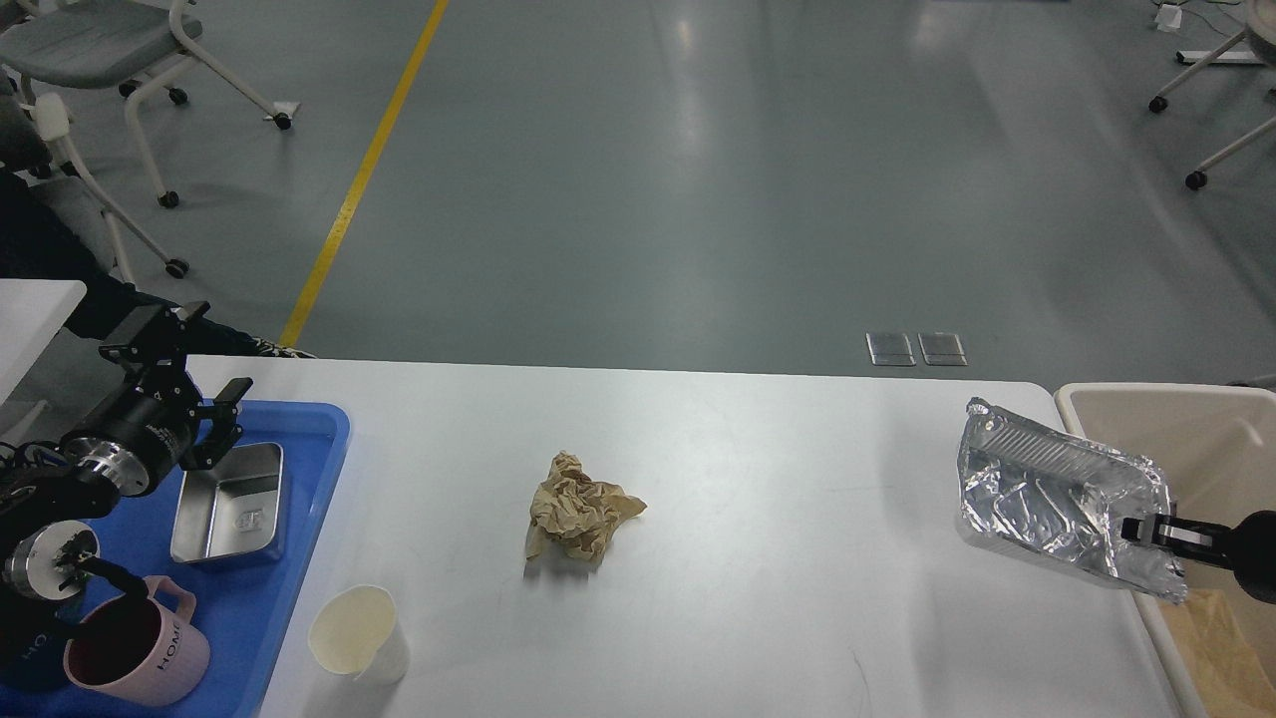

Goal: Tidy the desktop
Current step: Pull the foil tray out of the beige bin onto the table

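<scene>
Right pincer [1146, 530] gripping crumpled foil tray [1057, 504] at tabletop [758, 479] right edge; carrying fully over beige bin [1166, 414] before releasing. Left pincer [227, 414] hovering open.

We are in what looks like a robotics lab or test hall, not a home or kitchen. Beyond the white tabletop [758, 469] stretches a wide, glossy grey-green floor [698, 179] of the industrial kind, with a yellow line [364, 170] painted along it toward 11 o'clock, as used to mark lanes or work zones. Two metal floor plates [916, 349] sit flush in it at 1 o'clock. Grey office chairs on castors [110, 50] stand at 10 o'clock, and more wheeled chair legs [1211, 70] show at 2 o'clock. The open, sparse space and our black arm [110, 449] over the tabletop fit a staged trial area.
</scene>
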Robot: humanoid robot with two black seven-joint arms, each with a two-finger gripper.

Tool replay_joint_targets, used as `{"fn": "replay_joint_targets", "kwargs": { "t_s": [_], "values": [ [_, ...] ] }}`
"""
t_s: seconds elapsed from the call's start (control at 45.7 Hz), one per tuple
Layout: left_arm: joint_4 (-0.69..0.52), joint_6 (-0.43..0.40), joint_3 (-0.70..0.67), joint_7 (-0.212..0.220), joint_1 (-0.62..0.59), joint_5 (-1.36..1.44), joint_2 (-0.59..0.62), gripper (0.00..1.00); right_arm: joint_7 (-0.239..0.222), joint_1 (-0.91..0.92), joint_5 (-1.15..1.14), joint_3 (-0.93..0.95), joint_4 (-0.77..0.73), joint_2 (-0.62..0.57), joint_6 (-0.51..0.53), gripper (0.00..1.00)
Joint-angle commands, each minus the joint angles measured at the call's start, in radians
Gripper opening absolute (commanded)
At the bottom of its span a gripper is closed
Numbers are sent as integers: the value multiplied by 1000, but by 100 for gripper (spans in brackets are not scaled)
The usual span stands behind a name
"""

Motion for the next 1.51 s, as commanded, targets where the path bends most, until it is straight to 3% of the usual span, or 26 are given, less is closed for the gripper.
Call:
{"fn": "replay_joint_targets", "kwargs": {
  "t_s": [0.0,0.284,0.525,0.744,1.072,1.225,1.488],
  "values": [
    [0,2,2,1,0,-2,7,96,-2,5,1,2,85,-70,13,0],
    [0,2,2,1,8,-2,19,96,-2,7,4,6,292,-260,13,0],
    [-3,2,0,3,14,0,21,96,-11,5,-1,6,304,-265,14,0],
    [-9,2,6,3,17,2,41,96,-22,74,-53,2,301,-190,42,0],
    [-18,2,11,3,17,0,45,96,-56,183,-216,-4,277,26,122,0],
    [-20,2,14,3,17,2,56,96,-85,243,-234,-58,252,105,133,0],
    [-43,0,14,-2,18,3,67,96,-90,343,-228,-173,209,184,133,0]
  ]
}}
